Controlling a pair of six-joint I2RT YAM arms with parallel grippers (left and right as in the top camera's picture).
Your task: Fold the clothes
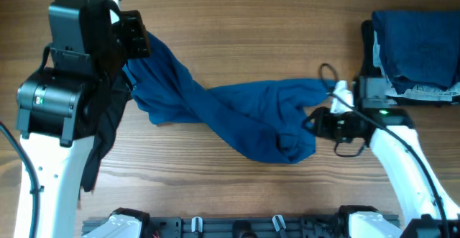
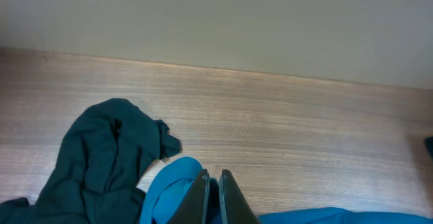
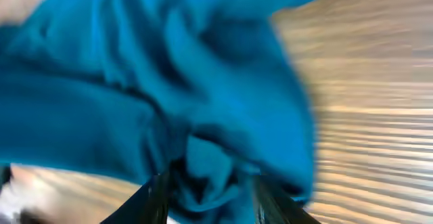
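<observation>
You are at the spreading-out step. The blue shirt (image 1: 237, 112) is not flat; it lies twisted like a rope across the middle of the worktop (image 1: 251, 15), running from the far left to the near right.

Your left tool (image 1: 136, 44) is pinched tight on the shirt's far-left end and seems to hold it raised. Your right tool (image 1: 314, 121) sits at the bunched right end. In the wrist view its jaws stand partly apart with a wad of cloth between the fingers (image 3: 157, 195), and the cloth looks loose rather than clamped.

Next, I judge, you need a firm hold on an edge or corner at that right end. Then draw the two ends apart so the twist opens.

A black garment (image 1: 106, 126) lies beneath the left arm, which covers most of it. A folded pile (image 1: 417, 37) sits at the far right, cut off by the frame edge. You cannot pick out a collar, sleeve or hem in the shirt, and the right wrist view is blurred.
</observation>
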